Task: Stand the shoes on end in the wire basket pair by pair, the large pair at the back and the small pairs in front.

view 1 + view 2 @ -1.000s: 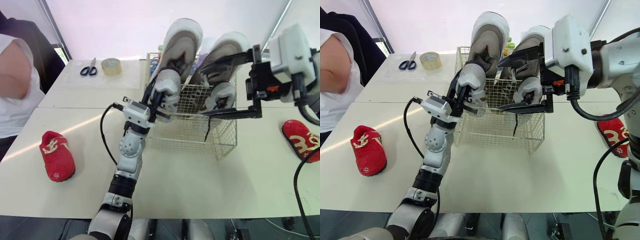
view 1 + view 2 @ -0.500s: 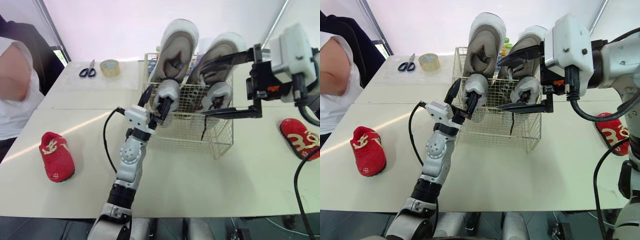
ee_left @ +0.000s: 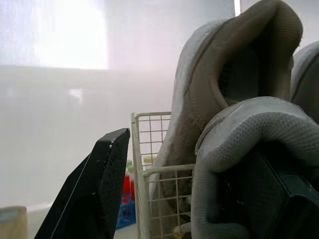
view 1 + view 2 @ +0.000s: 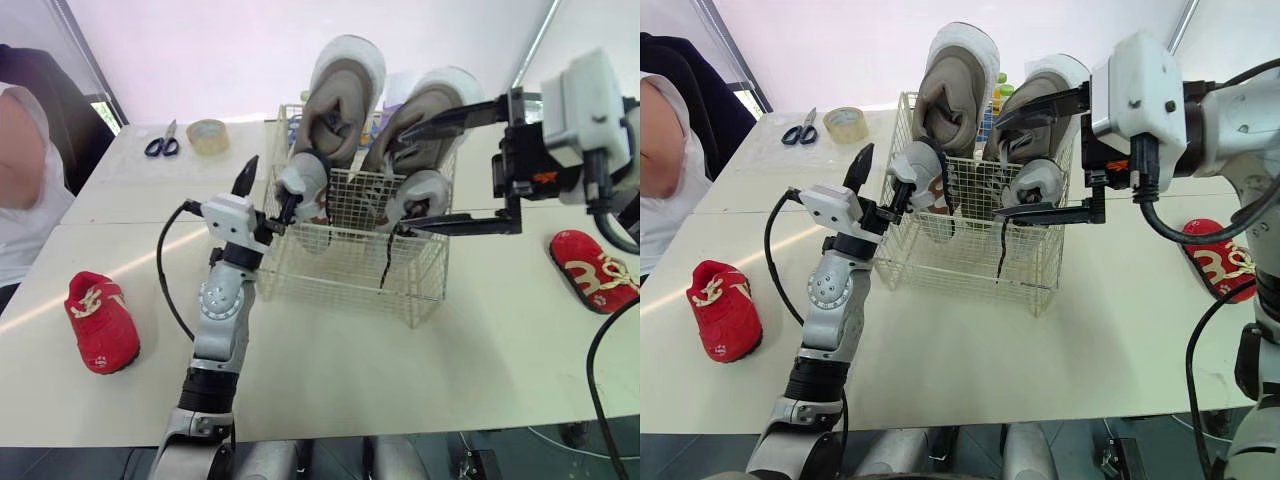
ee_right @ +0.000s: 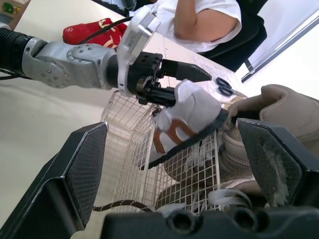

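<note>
Left eye view shows unreadable white markings on the right-hand red shoe [image 4: 594, 270].

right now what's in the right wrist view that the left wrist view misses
The right wrist view adds a red shoe, the scissors, a person's arm and the right gripper, open. The left wrist view adds what looks like a tape roll and red and blue items seen through the wire basket. Both share that basket, a large grey shoe, the small white shoe and the left gripper, open, one finger inside that shoe.
</note>
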Robot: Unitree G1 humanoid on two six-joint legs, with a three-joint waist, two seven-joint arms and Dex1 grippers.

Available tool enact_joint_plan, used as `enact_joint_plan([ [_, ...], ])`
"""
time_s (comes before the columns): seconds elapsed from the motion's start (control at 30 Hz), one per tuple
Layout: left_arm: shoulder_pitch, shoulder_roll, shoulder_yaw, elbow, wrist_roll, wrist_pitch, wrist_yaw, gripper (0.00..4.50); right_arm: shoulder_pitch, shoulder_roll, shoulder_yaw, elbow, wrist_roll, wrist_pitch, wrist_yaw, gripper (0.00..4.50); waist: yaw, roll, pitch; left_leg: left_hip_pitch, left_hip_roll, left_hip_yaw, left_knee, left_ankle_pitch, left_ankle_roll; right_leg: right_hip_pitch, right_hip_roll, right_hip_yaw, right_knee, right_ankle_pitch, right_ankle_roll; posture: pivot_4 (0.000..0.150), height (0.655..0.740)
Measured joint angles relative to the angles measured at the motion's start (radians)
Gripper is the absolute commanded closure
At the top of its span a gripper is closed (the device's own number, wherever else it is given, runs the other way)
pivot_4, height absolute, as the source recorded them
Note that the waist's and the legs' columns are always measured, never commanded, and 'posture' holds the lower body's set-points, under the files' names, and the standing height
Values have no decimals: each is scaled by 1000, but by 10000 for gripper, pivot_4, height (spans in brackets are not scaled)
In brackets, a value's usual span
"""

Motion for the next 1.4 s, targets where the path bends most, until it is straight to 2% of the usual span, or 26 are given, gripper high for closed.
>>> enact_joint_plan([
  [0.27, 27, 95, -22, -94, -37, 78, -110, 13409, 0, 22, 5, 19, -12, -26, 1, 0, -1, 0, 0, -1, 0, 0, -2, 0, 0, -1, 0, 0, 1, 0, 0, 1500, 7400],
  [0.53, 123, 184, 27, -236, -96, 227, -135, 13409, 1, 28, 5, 20, -18, -28, -2, 0, 0, 0, 0, -1, 0, 0, -2, 0, 0, -2, 0, 0, 0, 0, 0, 1500, 7400],
  [0.7, 208, 193, 51, -328, -166, 331, -132, 13409, 3, 30, 5, 20, -20, -28, -4, 0, 0, 0, 0, -1, 0, 0, -2, 0, 0, -2, 0, 0, 0, 0, 0, 1500, 7400],
  [0.83, 240, 239, 102, -383, -266, 414, -156, 13409, 28, 29, 0, 19, -19, -26, -11, 0, 0, 0, 0, -1, 0, 0, -2, 0, 0, -2, 0, 0, 0, 0, -1, 1500, 7400],
  [0.93, 231, 362, 200, -424, -457, 544, -219, 13409, 77, 17, -47, 8, -1, 0, -33, 0, 0, 0, 1, -1, 0, -1, -3, 0, 0, -4, 0, 0, 1, -1, -2, 1500, 7400],
  [1.13, 88, 703, 371, -384, -899, 877, -412, 13409, 167, -42, -250, -15, 96, 141, -130, 0, 1, 1, 1, -1, 0, -1, -3, 0, 0, -4, 1, 1, 1, -2, -4, 1500, 7400],
  [1.2, 4, 781, 385, -313, -940, 925, -497, 13409, 213, -56, -332, -25, 120, 195, -187, 0, 0, 1, 1, 0, 0, 0, -3, 0, 0, -4, 1, 1, 1, -2, -4, 1500, 7400],
  [1.3, -103, 836, 361, -224, -967, 998, -602, 13409, 308, -77, -442, -30, 112, 253, -270, 0, -1, 1, 1, 0, 0, 0, -4, 0, 0, -3, 0, 2, 1, -2, -5, 1500, 7400],
  [1.4, -201, 866, 289, -171, -985, 1075, -723, 13409, 499, -97, -554, 8, -5, 258, -351, 0, 4, 0, 1, 0, 0, 1, -3, -1, 1, -2, -1, 1, -1, -2, -5, 1500, 7400],
])
